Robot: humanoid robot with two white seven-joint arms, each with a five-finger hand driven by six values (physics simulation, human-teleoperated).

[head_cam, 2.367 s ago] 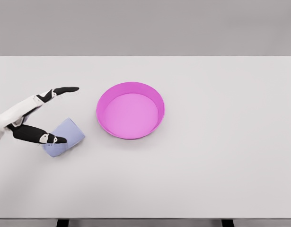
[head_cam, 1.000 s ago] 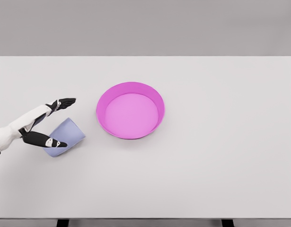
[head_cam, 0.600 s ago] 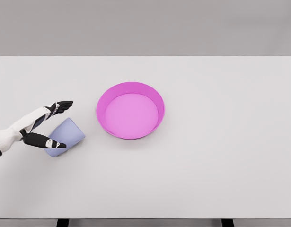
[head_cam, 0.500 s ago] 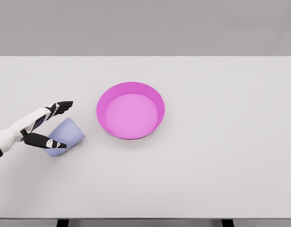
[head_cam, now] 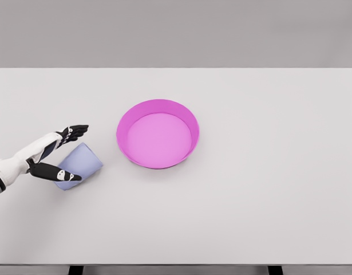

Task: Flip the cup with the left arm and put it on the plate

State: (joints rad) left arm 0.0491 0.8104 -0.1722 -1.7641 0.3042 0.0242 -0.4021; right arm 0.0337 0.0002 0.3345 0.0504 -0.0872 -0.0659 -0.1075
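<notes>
A pale lavender cup (head_cam: pixel 81 164) lies on its side on the white table, left of the plate. The magenta plate (head_cam: pixel 158 133) is a round dish with a raised rim, a short gap to the cup's right. My left hand (head_cam: pixel 67 153) comes in from the lower left and straddles the cup's left end. Its thumb lies across the cup's near side and its fingers (head_cam: pixel 76 131) stretch out just beyond the far side. The hand is spread and does not grip the cup.
The white table (head_cam: pixel 267 172) runs the full width of the view, with its front edge near the bottom of the picture. Nothing else stands on it.
The left hand has drawn back toward the left and lowered beside the cup, and its fingers have come closer to the thumb. Cup and plate stay where they were.
</notes>
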